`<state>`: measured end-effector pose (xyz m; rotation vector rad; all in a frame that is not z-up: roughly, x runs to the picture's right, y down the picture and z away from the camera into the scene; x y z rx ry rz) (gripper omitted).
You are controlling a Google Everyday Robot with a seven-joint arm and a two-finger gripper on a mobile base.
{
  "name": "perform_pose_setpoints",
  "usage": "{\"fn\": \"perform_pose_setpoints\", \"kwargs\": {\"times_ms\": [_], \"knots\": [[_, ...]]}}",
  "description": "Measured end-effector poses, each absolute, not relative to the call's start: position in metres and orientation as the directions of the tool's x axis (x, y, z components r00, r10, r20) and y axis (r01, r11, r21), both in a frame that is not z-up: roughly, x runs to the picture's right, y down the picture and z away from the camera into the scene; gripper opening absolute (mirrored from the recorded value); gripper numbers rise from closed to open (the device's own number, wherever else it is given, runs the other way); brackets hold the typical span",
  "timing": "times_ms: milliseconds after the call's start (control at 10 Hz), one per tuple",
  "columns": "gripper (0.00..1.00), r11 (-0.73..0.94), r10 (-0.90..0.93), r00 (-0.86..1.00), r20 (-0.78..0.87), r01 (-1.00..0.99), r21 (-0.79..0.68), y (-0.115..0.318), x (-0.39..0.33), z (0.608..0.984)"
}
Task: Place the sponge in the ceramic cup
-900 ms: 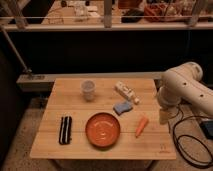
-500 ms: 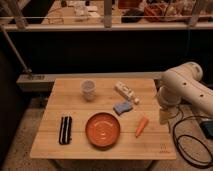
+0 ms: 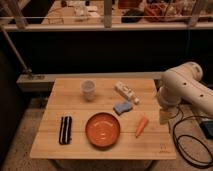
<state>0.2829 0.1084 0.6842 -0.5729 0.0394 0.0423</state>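
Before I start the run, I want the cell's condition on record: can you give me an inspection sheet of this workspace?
Surface: wooden table, things spread across it.
Job's things: sponge lying near the middle; ceramic cup upright, behind and left of it, apart.
Clutter: orange plate, striped object, packet, small orange item.
Grippers: gripper open, empty, by the table's right edge.
Cables: black cable looping on the floor at right.
Surroundings: railing and dark counter behind.

Wooden table (image 3: 60,102) on speckled floor (image 3: 17,145); dark wall (image 3: 100,55) behind, metal railing (image 3: 60,22) above, dim light.
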Motion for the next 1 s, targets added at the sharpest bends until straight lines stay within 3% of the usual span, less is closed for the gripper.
{"fn": "perform_pose_setpoints", "kwargs": {"times_ms": [1000], "knots": [[0.8,0.849,0.012,1.0,-0.016,-0.019,-0.528,0.099,0.255,0.7]]}}
